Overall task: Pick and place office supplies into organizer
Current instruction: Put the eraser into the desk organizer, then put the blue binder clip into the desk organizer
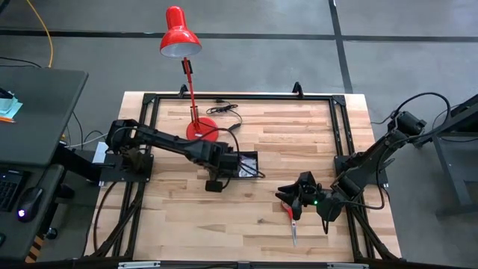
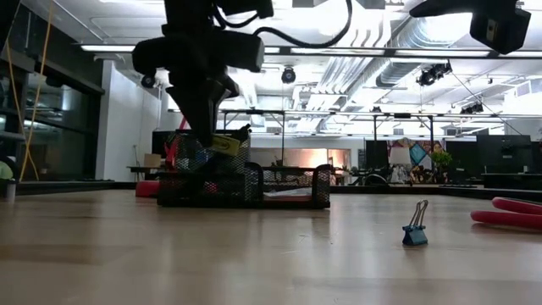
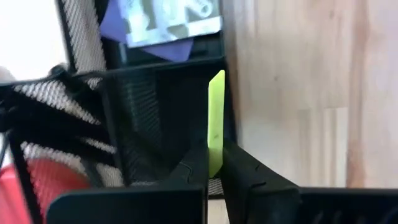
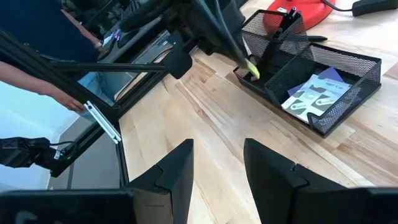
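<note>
The black mesh organizer (image 1: 243,164) stands mid-table, next to the red lamp's base. My left gripper (image 3: 214,168) hangs over the organizer's near-left end (image 2: 246,182), shut on a thin yellow-green note pad (image 3: 216,112). In the right wrist view the pad (image 4: 253,70) is at the rim of the tall compartment. A purple note pad under a printed card (image 4: 317,93) lies in the low tray, and dark pens (image 4: 287,17) stand in the tall part. My right gripper (image 4: 217,162) waits open at the table's right, with the red-handled scissors (image 1: 291,218) flat on the wood beside it. My left gripper pinches the yellow-green pad by one end (image 3: 214,160) between its two fingers. The fingers come from above, pointing steeply down. The pad sticks out edge-on below the fingertips, over the organizer's mesh wall; whether it touches the mesh I cannot tell.
The red desk lamp (image 1: 187,75) rises behind the organizer, and its cord lies at the far edge. A small blue binder clip (image 2: 415,230) stands on the wood near the front. A person's hand (image 4: 62,96) rests beyond the table's frame. Bare wood lies between the two grippers.
</note>
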Available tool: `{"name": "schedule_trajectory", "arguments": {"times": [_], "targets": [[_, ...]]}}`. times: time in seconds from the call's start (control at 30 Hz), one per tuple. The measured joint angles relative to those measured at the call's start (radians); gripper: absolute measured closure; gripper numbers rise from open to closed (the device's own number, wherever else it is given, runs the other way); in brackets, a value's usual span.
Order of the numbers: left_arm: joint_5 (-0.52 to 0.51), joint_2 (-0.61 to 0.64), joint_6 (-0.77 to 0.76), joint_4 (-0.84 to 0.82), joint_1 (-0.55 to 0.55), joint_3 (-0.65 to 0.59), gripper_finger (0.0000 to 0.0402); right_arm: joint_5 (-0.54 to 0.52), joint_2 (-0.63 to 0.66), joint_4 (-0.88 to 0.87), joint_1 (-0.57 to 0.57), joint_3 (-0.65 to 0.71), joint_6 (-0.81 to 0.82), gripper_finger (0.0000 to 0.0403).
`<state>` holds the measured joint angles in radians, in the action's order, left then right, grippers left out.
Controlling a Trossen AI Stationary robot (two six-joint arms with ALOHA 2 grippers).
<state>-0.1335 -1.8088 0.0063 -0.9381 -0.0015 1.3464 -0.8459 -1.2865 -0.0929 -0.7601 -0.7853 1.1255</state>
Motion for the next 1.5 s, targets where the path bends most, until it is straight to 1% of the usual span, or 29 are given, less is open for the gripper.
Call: {"name": "schedule_trajectory", "arguments": {"times": [0.13,0.2,0.33,0.53,0.67,0.7,0.77,0.83,0.9,0.93,1.0,1.07,1.1,1.17,1.23,1.3,1.37,1.43,1.5], "targets": [[-0.005,0.000,-0.004,-0.017,-0.004,0.000,0.0399,0.000,0.000,0.000,0.000,0.000,0.000,0.0270],[-0.006,0.000,-0.011,-0.031,-0.004,0.000,0.0393,0.000,0.000,0.000,0.000,0.000,0.000,0.0270],[-0.007,0.000,-0.011,-0.044,-0.005,0.000,0.0368,0.000,0.000,0.000,0.000,0.000,0.002,0.0270],[-0.044,0.000,-0.022,-0.061,-0.004,0.000,0.0331,0.000,0.000,0.017,0.000,0.000,0.000,0.0270],[-0.040,0.000,-0.037,-0.055,-0.005,0.000,0.0311,0.000,0.000,0.031,0.000,0.000,0.000,0.0270],[-0.025,0.001,-0.039,-0.046,-0.005,0.000,0.0308,0.001,0.000,0.031,0.000,0.000,0.000,0.0270],[0.045,0.018,-0.059,-0.014,-0.012,0.000,0.0306,0.011,0.000,0.026,0.000,0.000,-0.001,0.0270],[0.138,0.037,-0.074,0.073,-0.034,0.003,0.0309,0.024,0.000,0.013,-0.001,0.000,0.000,0.0270],[0.199,0.054,-0.090,0.135,-0.076,0.002,0.0315,0.034,0.001,0.005,-0.007,0.000,0.003,0.0270],[0.220,0.055,-0.093,0.194,-0.104,0.002,0.0319,0.034,0.001,0.005,-0.012,0.000,0.004,0.0270],[0.230,0.053,-0.081,0.273,-0.158,0.002,0.0328,0.025,0.003,-0.006,-0.025,0.000,0.010,0.0270],[0.227,0.051,-0.034,0.335,-0.213,0.001,0.0335,0.016,0.004,-0.020,-0.032,0.000,0.026,0.0270],[0.210,0.042,-0.019,0.372,-0.238,0.003,0.0337,0.010,0.006,-0.036,-0.037,0.001,0.036,0.0270],[0.143,0.021,-0.037,0.410,-0.284,0.001,0.0338,0.020,0.006,-0.035,-0.041,0.001,0.045,0.0270],[0.094,0.004,-0.083,0.428,-0.313,-0.001,0.0336,0.092,-0.009,-0.015,-0.039,0.001,0.019,0.0270],[0.067,0.005,-0.134,0.425,-0.329,-0.001,0.0330,0.217,-0.054,0.041,-0.024,0.000,-0.058,0.0270],[0.062,0.006,-0.194,0.418,-0.338,0.001,0.0325,0.325,-0.107,0.120,-0.002,0.000,-0.137,0.0269],[0.055,0.019,-0.255,0.379,-0.353,-0.001,0.0324,0.408,-0.159,0.169,0.025,0.000,-0.176,0.0267],[0.024,0.044,-0.304,0.365,-0.377,0.001,0.0329,0.475,-0.206,0.207,0.052,0.000,-0.212,0.0261]]}}
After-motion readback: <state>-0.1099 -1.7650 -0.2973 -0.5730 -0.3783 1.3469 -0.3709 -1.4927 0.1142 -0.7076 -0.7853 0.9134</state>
